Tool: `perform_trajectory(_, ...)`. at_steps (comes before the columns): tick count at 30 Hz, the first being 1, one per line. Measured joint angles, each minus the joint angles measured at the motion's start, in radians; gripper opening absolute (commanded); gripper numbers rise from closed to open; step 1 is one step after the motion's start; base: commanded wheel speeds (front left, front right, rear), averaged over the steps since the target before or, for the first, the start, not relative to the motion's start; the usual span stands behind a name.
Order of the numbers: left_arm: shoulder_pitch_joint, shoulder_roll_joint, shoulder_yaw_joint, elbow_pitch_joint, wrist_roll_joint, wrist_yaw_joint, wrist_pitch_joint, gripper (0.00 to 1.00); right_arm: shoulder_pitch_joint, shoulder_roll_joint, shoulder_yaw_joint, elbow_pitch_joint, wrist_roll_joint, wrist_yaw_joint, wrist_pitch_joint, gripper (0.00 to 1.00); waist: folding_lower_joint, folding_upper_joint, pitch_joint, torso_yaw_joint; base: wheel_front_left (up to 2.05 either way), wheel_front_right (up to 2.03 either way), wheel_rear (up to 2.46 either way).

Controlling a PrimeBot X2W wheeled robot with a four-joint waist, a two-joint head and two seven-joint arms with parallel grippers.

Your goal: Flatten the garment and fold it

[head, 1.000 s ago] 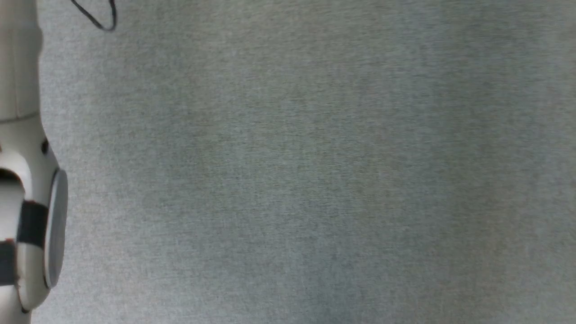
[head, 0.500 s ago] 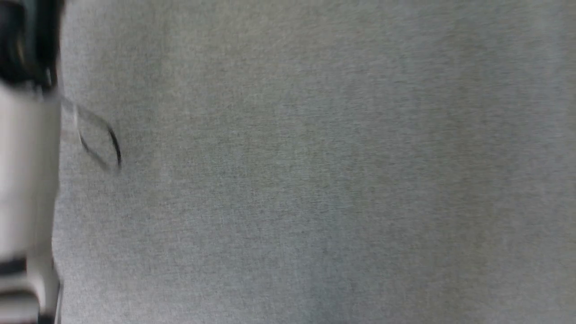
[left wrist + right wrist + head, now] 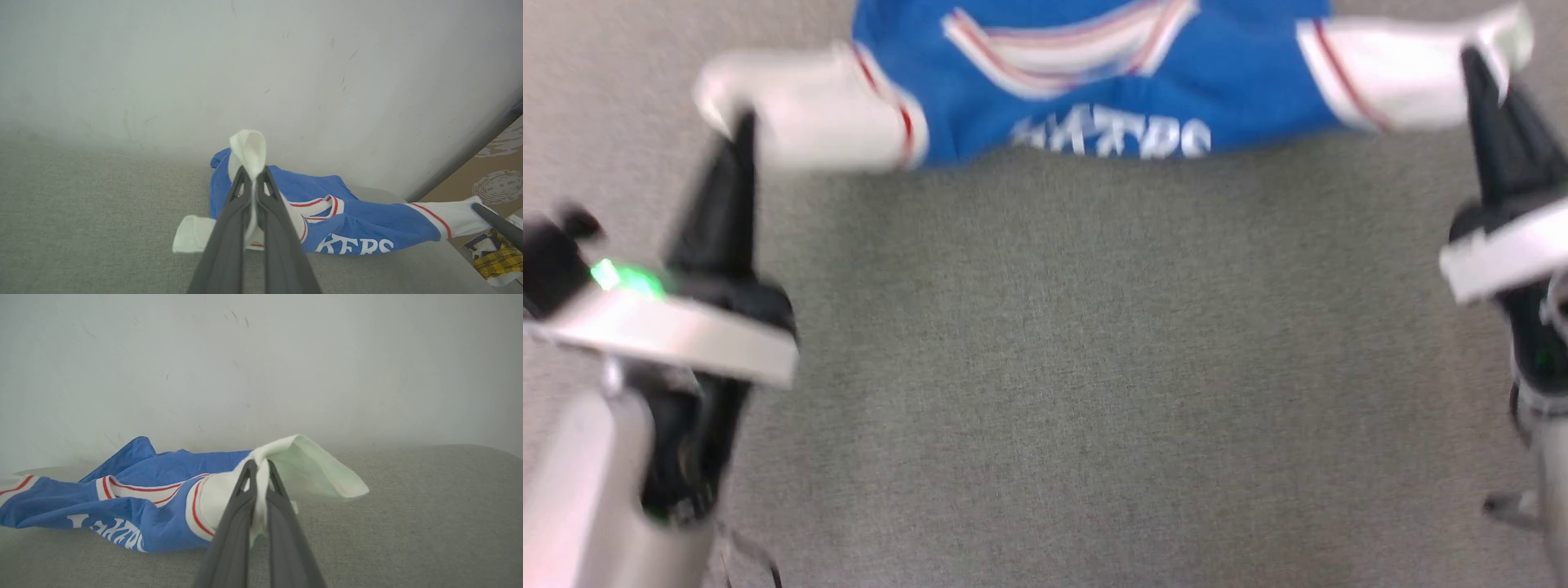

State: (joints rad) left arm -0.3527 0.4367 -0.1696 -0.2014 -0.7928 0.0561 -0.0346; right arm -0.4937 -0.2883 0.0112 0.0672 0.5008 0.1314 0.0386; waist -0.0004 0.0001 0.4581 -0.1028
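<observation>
The garment (image 3: 1111, 73), a royal-blue jersey with white lettering and a striped collar, hangs stretched between my two grippers at the top of the head view, above the grey cloth surface (image 3: 1062, 367). My left gripper (image 3: 742, 131) is shut on the white left sleeve (image 3: 800, 106). The left wrist view shows that gripper (image 3: 253, 177) pinching white cloth, with the blue body (image 3: 359, 228) trailing to the right. My right gripper (image 3: 1474, 65) is shut on the other white sleeve (image 3: 1388, 77). In the right wrist view the sleeve (image 3: 310, 473) sticks out past the closed right gripper (image 3: 258, 467). The jersey's lower part is hidden.
A pale wall (image 3: 261, 73) rises just behind the grey surface. At the far right of the left wrist view, past the surface's edge, there is a brown patterned floor (image 3: 498, 179) and a yellow plaid cloth (image 3: 498, 255).
The head camera has swung: earlier it showed the bare grey surface and a pale forearm at the left; now the jersey and both grippers are in view.
</observation>
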Motion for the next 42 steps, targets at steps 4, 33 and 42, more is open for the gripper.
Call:
perform_trajectory(4,0.144,0.008,-0.021,-0.030,-0.040,0.004,0.048,0.00,0.135,0.041,-0.049,-0.065,0.003,0.000,0.047,0.00,0.0001,0.0000,-0.060,0.001,0.00,0.00,0.00)
perform_trajectory(33,0.685,0.108,-0.178,-0.087,-0.166,0.066,0.310,0.00,0.839,0.014,-0.155,-0.266,0.128,0.000,0.643,0.00,0.0002,0.0000,-0.398,0.032,0.00,0.00,0.00)
perform_trajectory(42,0.726,0.114,-0.150,-0.139,-0.181,0.096,0.288,0.00,0.881,0.040,-0.188,-0.320,0.120,0.000,0.681,0.00,0.0003,0.0000,-0.405,0.050,0.00,0.00,0.00)
